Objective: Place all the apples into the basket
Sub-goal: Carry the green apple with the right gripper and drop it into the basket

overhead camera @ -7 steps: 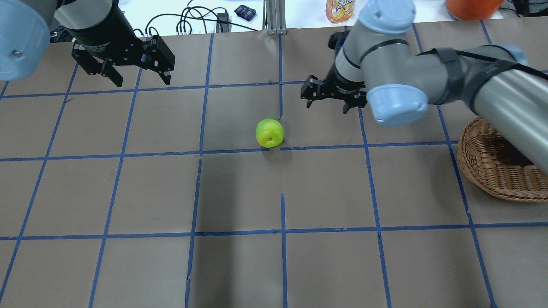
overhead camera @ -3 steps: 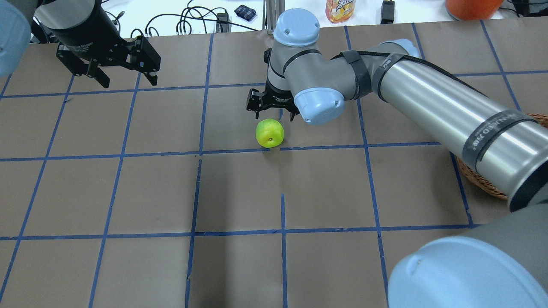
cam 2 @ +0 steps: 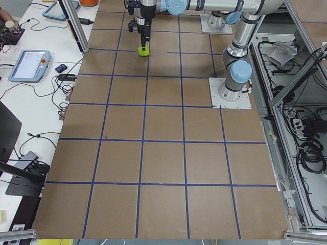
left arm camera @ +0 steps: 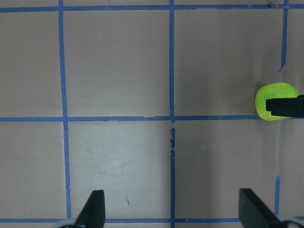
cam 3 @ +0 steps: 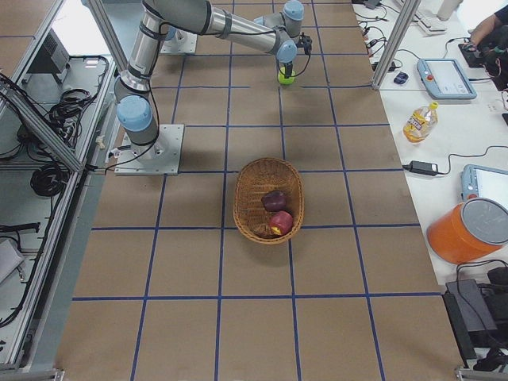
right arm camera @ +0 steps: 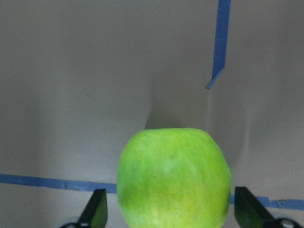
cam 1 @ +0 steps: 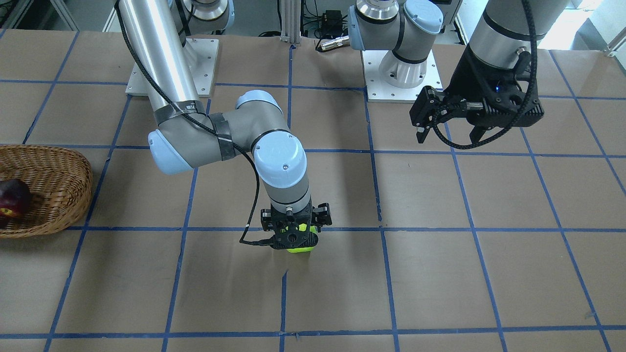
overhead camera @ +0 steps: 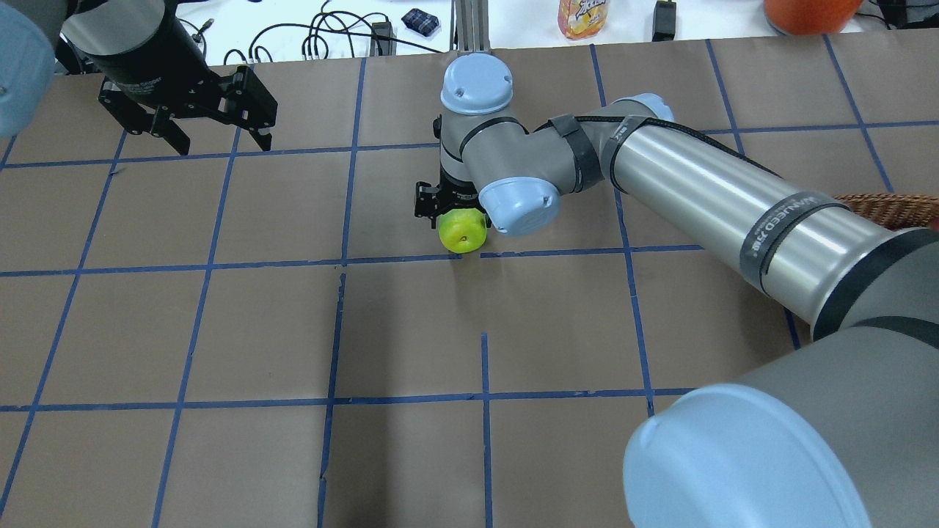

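Green apple (overhead camera: 462,233): on the brown-papered table (overhead camera: 220,330), near the middle of the grid, just beside a blue tape line (overhead camera: 557,253), yellowish dimple facing up toward the overhead camera. Well apart from the basket (cam 3: 238,202).

Right gripper (cam 1: 293,241): lowered straight over the green apple, pointing down, wrist hiding most of the fruit from the front view. Open wide. In the right wrist view, one finger (right arm camera: 97,209) on each side of the apple (right arm camera: 174,178), with a thin gap visible on both sides; no contact seen. Nothing gripped.

Left gripper (cam 1: 451,136): held above the table off to the robot's left, well apart from the apple. Open, with nothing between the fingers. In its wrist view, only bare paper and tape between the fingertips (left arm camera: 95,209), with the apple (left arm camera: 278,90) at the right edge, partly covered by the right gripper's black finger.

Basket contents, seen from the right exterior view: dark maroon apple (cam 3: 275,199) and red apple (cam 3: 281,223), touching each other, toward the end farther from the green one.
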Tool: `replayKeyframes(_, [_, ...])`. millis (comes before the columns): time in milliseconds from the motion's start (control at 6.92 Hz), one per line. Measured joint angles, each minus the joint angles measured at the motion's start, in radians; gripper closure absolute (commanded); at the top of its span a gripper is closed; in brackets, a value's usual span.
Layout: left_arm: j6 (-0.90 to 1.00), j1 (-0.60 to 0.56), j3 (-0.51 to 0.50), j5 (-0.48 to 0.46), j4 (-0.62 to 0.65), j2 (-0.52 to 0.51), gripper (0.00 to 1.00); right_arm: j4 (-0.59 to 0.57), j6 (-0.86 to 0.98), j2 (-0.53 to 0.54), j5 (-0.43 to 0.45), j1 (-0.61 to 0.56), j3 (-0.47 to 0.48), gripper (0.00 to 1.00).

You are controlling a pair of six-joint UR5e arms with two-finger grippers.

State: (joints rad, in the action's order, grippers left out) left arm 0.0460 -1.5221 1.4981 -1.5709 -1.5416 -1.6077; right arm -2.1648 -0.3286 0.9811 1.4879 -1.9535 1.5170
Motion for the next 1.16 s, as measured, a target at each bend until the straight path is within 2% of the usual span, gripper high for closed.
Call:
replayKeyframes(145, [0.0,0.0,0.0,0.0,0.0,0.0,0.0,-0.009,0.008,-0.012,0.037,-0.01,0.005,0.03])
replayKeyframes(289, [-0.001,0.0,0.0,0.0,0.0,0.0,0.0,-0.025,0.023,-0.024,0.049,-0.014,0.014,0.12])
replayKeyframes(434, [-0.003,-0.001,0.001,-0.001,0.0,0.0,0.0,-0.046,0.04,-0.032,0.053,-0.015,0.023,0.34])
replayKeyframes(578, [-0.004,-0.001,0.001,-0.001,0.0,0.0,0.0,-0.057,0.053,-0.032,0.056,-0.014,0.027,0.4])
replayKeyframes(867, [-0.008,-0.001,0.001,-0.001,0.0,0.0,0.0,-0.056,0.067,-0.005,0.058,-0.001,0.032,0.41])
replayKeyframes(1012, [-0.009,-0.001,0.001,-0.002,0.0,0.0,0.0,-0.006,0.077,0.05,0.062,0.032,0.033,0.41])
replayKeyframes(1157, [-0.01,-0.001,0.001,-0.002,0.0,0.0,0.0,0.095,0.081,0.133,0.068,0.096,0.036,0.4])
